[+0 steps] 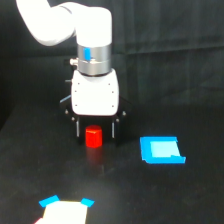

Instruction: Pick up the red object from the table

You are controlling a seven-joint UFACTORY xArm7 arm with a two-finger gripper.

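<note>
No legible text, labels, brand marks, numbers or signs appear on any surface in the exterior view. The white arm housing [95, 92] above the red object [93, 137] carries no readable marking. The small blue patch [87, 53] on the metal wrist collar above that housing shows no characters. The blue piece [161, 150], to the exterior view's right of the red object, is blank as far as can be resolved.

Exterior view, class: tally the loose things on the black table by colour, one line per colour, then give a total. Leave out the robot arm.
Red: 1, the red object between the fingers of the gripper.
Blue: 1, the flat blue piece.
White with blue corners: 1, the piece at the bottom edge.
Total: 3
</note>
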